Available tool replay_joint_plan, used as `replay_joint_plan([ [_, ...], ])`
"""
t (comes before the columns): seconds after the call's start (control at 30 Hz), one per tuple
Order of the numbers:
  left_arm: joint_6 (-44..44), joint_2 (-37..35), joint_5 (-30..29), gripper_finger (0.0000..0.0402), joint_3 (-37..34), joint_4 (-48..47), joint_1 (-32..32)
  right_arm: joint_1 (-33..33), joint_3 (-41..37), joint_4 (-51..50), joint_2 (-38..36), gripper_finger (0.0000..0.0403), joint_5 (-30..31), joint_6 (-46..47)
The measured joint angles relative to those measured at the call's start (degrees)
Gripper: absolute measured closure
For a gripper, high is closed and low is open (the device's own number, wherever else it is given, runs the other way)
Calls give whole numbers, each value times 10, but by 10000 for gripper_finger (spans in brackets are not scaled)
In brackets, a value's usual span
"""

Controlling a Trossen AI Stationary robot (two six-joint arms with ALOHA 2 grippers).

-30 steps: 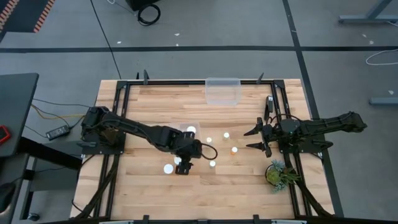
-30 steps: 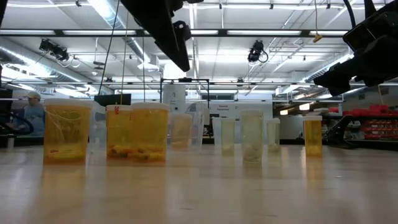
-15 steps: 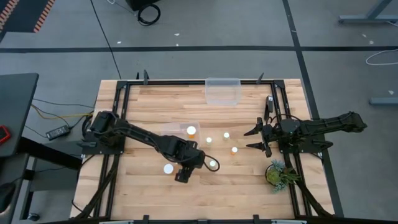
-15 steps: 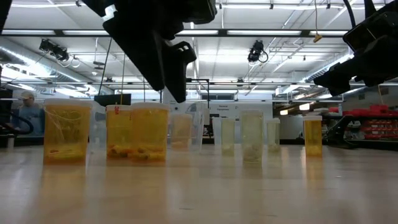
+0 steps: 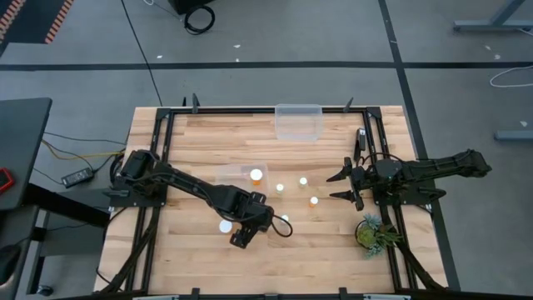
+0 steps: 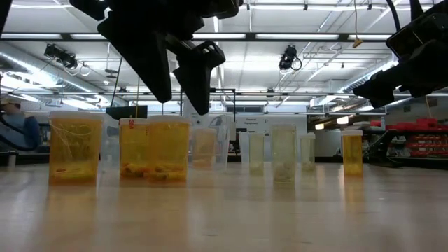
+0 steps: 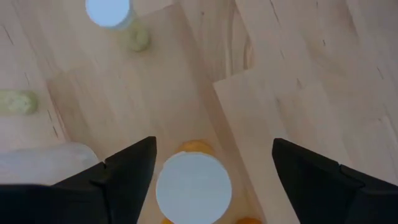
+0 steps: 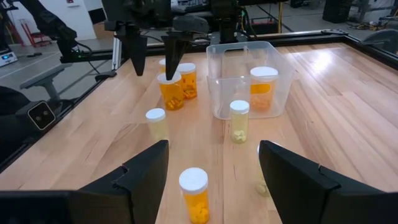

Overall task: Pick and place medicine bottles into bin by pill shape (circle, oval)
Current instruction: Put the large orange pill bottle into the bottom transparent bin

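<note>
The left pincer [image 5: 239, 236] hangs over the middle of the light wooden surface [image 5: 191, 142], toward its near edge, with its two dark fingers [image 7: 127, 171] spread wide apart and holding nothing. Directly beneath it, between the fingers as the left wrist view shows, stands a large orange medicine bottle with a round white cap [image 7: 193, 186]; the fingers flank the cap without touching it. In the right wrist view that pincer [image 8: 155, 53] points straight down just above this bottle [image 8: 170, 90], and a second orange white-capped bottle [image 8: 186, 80] stands just beside it. A small pale bottle with a white cap [image 7: 109, 12] stands a little farther off on the boards.

Other white-capped bottles are scattered around the middle of the surface: one [image 5: 256, 175] inside a clear plastic bin [image 5: 243, 173] near the centre, and small ones [image 5: 304, 180] [image 5: 314, 200] between the two arms. A second clear rectangular bin [image 5: 298, 122] sits at the far edge.

The right pincer [image 5: 344, 186] waits at the right side of the surface, fingers apart and empty, with a small orange bottle just in front of its fingertips. A small green potted plant [image 5: 370, 232] stands near the right near corner.
</note>
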Motion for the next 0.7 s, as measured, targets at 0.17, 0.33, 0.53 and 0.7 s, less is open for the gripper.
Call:
replay_joint_plan([
  [0.17,14,0,-2,42,-15,-3,0,0,0,0,0,146,0,0],
  [0.33,31,0,-10,38,-16,-3,0,0,0,0,0,146,0,0],
  [0.53,39,17,-15,37,-16,-16,0,0,0,0,0,146,0,0],
  [0.7,54,39,-15,38,-16,-17,0,0,0,-1,0,146,0,0],
])
